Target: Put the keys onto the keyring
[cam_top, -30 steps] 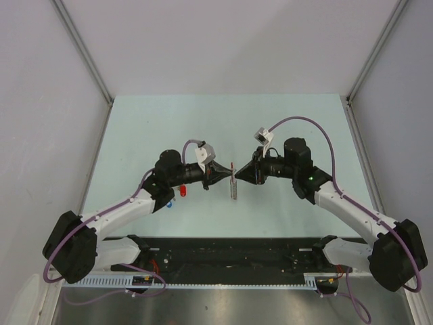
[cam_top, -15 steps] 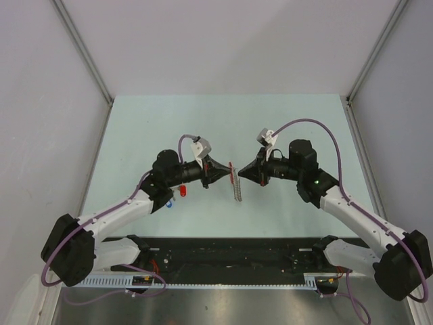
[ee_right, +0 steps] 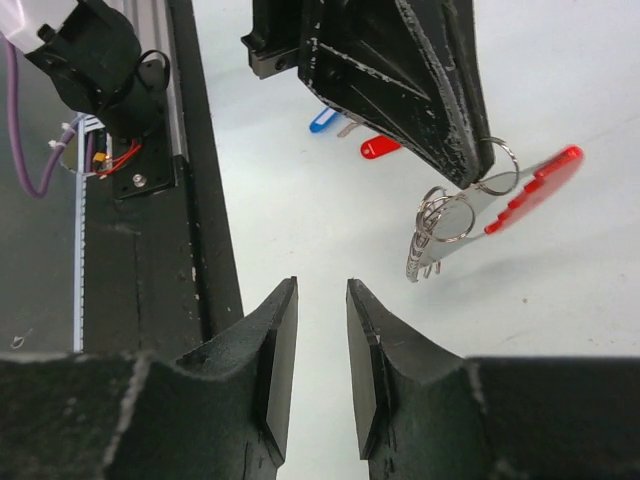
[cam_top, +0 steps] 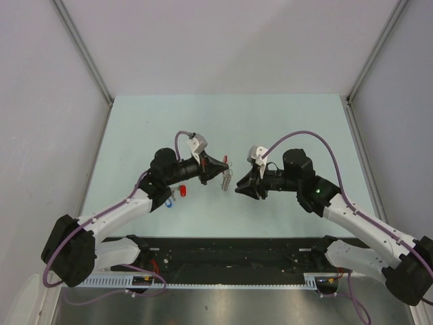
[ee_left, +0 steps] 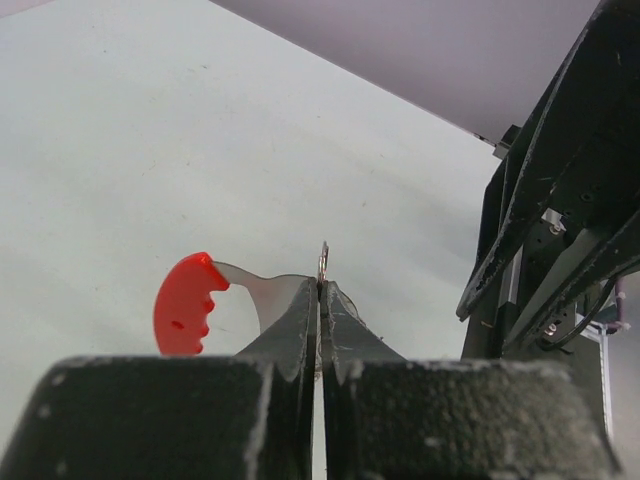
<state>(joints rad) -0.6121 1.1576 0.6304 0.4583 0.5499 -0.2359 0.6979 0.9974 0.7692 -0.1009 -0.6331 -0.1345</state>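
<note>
My left gripper (cam_top: 224,172) (ee_left: 322,284) is shut on a thin metal ring of the keyring (cam_top: 227,179) and holds it above the table. The keyring's red curved band (ee_left: 184,305) (ee_right: 536,189) sticks out to one side. Its grey chain strip (ee_right: 421,252) and small rings hang below the left fingertips (ee_right: 462,160). My right gripper (cam_top: 239,191) (ee_right: 321,288) is open and empty, a short way from the keyring and not touching it. A red key (cam_top: 183,192) (ee_right: 381,147) and a blue key (cam_top: 168,202) (ee_right: 323,119) lie on the table by the left arm. Yellow and black keys are out of view.
The black base rail (cam_top: 230,261) (ee_right: 190,200) runs along the near edge. Grey walls (cam_top: 40,101) close in the pale green table (cam_top: 270,128) on both sides and at the back. The right arm (ee_left: 560,200) fills the right of the left wrist view.
My right gripper has drawn back from the keyring toward the near edge and stands open. My left gripper still holds the keyring, which has shifted slightly left.
</note>
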